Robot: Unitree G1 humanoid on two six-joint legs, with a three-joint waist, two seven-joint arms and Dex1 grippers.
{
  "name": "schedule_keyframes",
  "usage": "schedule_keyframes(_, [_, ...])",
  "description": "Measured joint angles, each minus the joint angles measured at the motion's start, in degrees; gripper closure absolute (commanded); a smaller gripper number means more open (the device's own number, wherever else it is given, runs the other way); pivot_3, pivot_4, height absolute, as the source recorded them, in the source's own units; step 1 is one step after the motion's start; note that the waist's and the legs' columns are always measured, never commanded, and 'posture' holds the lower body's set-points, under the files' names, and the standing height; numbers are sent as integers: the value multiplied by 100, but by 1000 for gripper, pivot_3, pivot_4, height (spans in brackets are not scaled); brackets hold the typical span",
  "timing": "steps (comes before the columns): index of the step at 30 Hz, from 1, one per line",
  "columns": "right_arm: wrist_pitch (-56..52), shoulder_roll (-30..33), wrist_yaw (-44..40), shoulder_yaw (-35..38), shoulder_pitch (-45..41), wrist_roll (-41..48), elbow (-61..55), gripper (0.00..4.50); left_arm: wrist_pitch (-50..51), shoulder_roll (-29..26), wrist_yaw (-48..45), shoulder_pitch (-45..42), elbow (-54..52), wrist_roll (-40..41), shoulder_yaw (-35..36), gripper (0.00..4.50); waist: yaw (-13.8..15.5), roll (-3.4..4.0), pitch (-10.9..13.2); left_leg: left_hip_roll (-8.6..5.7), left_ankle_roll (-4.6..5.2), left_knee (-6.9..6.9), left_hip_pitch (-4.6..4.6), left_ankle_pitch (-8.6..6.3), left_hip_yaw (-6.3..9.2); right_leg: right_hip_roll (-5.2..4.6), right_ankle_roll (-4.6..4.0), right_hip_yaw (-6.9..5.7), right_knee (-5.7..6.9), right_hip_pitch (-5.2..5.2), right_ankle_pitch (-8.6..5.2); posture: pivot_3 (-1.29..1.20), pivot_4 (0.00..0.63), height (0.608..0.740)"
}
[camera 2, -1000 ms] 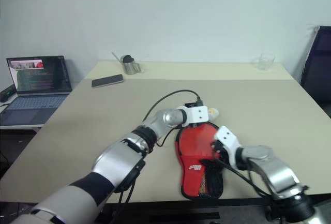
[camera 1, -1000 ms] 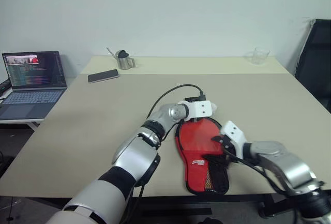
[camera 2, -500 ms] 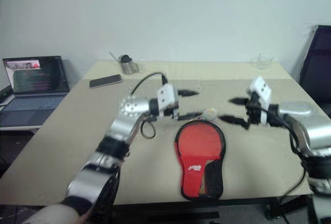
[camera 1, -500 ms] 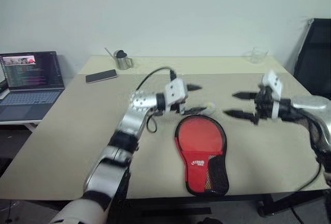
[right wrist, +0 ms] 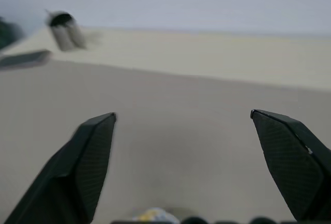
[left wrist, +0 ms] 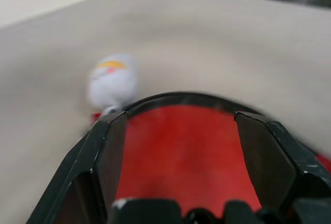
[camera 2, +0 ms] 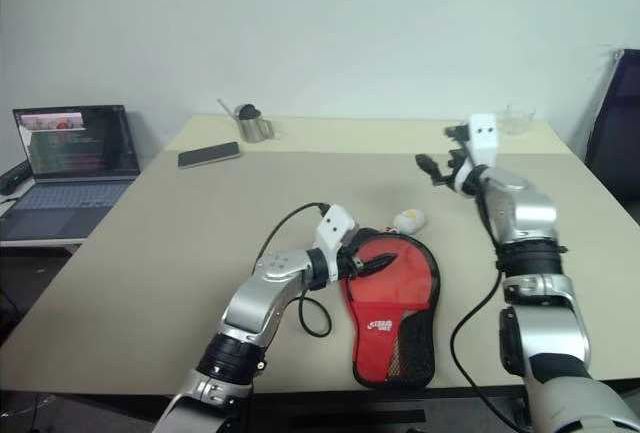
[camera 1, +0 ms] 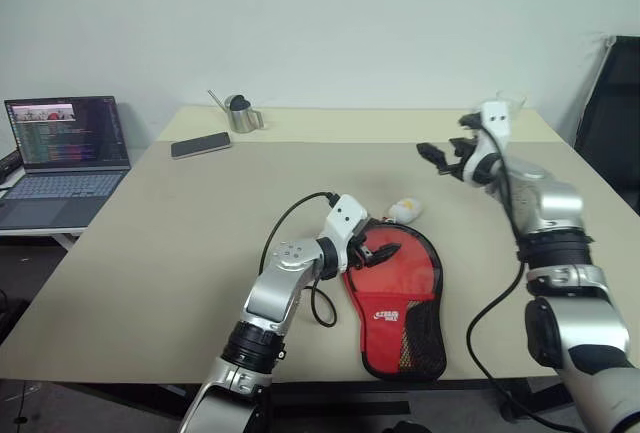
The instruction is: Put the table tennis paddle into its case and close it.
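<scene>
On the worktop [camera 1: 150,253], near its front edge, the case [camera 1: 400,298] is lying flat, round end pointing away from the robot and narrow end toward it. It is looking closed, so the paddle cannot be seen; whether it is already inside cannot be told. A white ball charm [camera 1: 405,210] is resting on the worktop just beyond the round end.

The left pincer [camera 1: 378,252] is hovering low over the near-left part of the round end, its fingers spread and pinching nothing. In the left wrist view the red face is showing between the two black fingers [left wrist: 108,151], with the charm beyond them. The right pincer [camera 1: 440,158] is hanging well above and beyond the case, fingers spread wide, holding nothing.

The step in hand seems to be finishing or checking the closure. To do it well, the left pincer should be steadying the round end from above while the right comes down to the zip pull, gripping it squarely and drawing it along the rim without dragging the soft case across the worktop.

A white logo [camera 1: 384,316] is printed on the red fabric near the neck; its letters are too small to read. A laptop [camera 1: 62,158], a phone [camera 1: 200,146] and a metal cup [camera 1: 240,115] are sitting farther off.
</scene>
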State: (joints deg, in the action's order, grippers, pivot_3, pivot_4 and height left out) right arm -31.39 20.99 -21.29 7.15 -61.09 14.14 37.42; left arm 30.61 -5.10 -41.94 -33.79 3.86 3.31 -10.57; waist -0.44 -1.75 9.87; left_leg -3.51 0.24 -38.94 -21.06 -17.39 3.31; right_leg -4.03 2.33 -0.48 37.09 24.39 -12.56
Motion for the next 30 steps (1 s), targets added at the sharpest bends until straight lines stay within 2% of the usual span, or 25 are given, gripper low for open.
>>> schedule_keyframes(5, [70, -473, 274, -27, -81, -175, 950, 0, 865, -10, 359, -33, 58, 176, 99, 929, -72, 4, -1, 0, 0, 0, 2, 0, -2, 2, 0, 2, 2, 0, 0, 0, 150, 740])
schedule_keyframes(9, [257, -605, 348, -20, -101, -262, 1306, 0, 1118, -51, 463, -28, 80, 233, 83, 929, -101, 4, -1, -2, 0, 0, 0, 0, -1, 1, 0, 2, -5, -1, 0, 0, 150, 740])
schedule_keyframes(14, [547, -764, 555, 90, -163, -268, 1706, 0, 1483, 148, 561, -7, 204, 466, 89, 929, -114, 6, -2, -1, 0, 1, 3, 0, 0, 0, 0, 1, -4, -3, 0, 0, 150, 740])
schedule_keyframes(23, [714, -972, 785, 287, -285, -253, 2322, 0, -393, 65, 546, -78, 1254, 109, -375, 929, -116, 30, -18, -1, -2, 1, 18, 1, -2, 0, -4, 2, -2, -16, 2, 0, 150, 740])
schedule_keyframes(30, [715, -1018, 991, 279, -318, -398, 2624, 0, -945, 146, 822, -162, 1799, -169, -496, 929, -114, 86, -72, -2, 2, 1, 28, -1, -1, -1, -4, 2, 0, -28, 3, 0, 150, 740])
